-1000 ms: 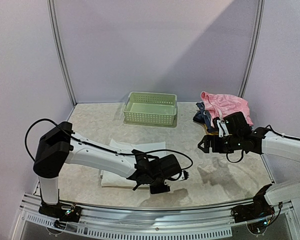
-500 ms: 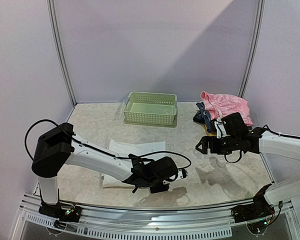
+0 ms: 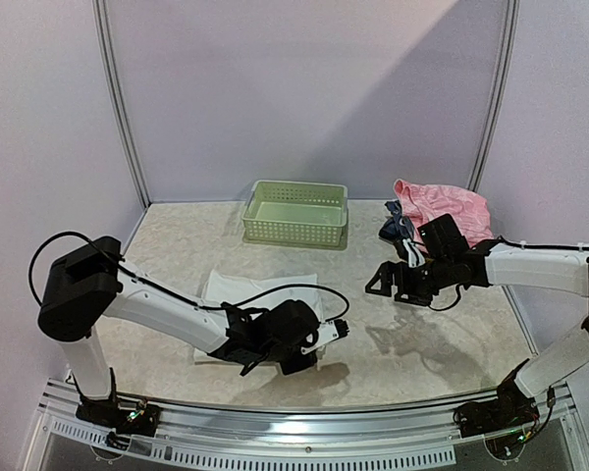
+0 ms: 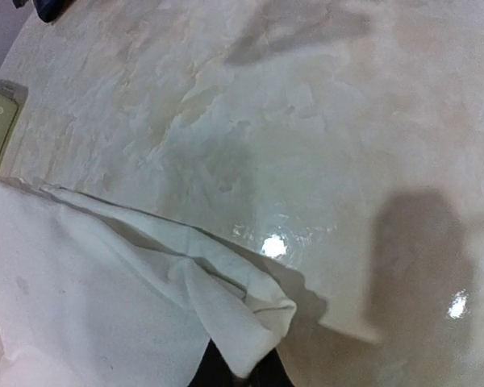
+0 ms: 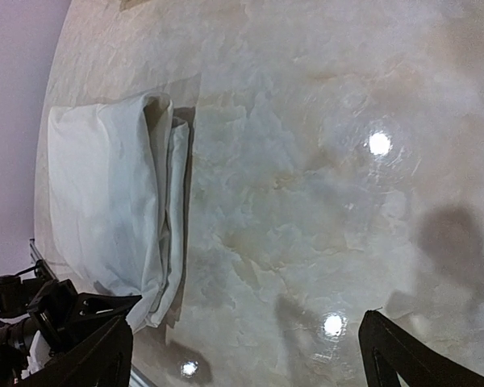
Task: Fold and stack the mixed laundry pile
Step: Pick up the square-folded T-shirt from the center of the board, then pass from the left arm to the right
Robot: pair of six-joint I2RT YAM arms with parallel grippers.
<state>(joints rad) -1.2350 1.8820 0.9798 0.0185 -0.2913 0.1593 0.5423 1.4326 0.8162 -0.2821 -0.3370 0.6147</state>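
Corner of white piece (image 4: 105,306) apparently pinched in closed left gripper (image 3: 322,335), right gripper (image 3: 380,284) wide open; shallow bite may slip mid-fold, spilling cloth

The left arm (image 3: 167,316) reaches low and forward from its base, elbow bent, with the wrist turned so the left gripper (image 3: 326,332) points toward the right. Its jaws are closed to a sliver. In the wrist view the dark fingers (image 4: 226,372) appear to pinch a corner of the white piece (image 4: 105,298) between them (little of them shows at the frame's lower edge). The right arm (image 3: 540,267) stretches leftward, raised. The right gripper (image 3: 377,285) tilts downward, jaws spread wide, its fingertips (image 5: 97,355) well apart.
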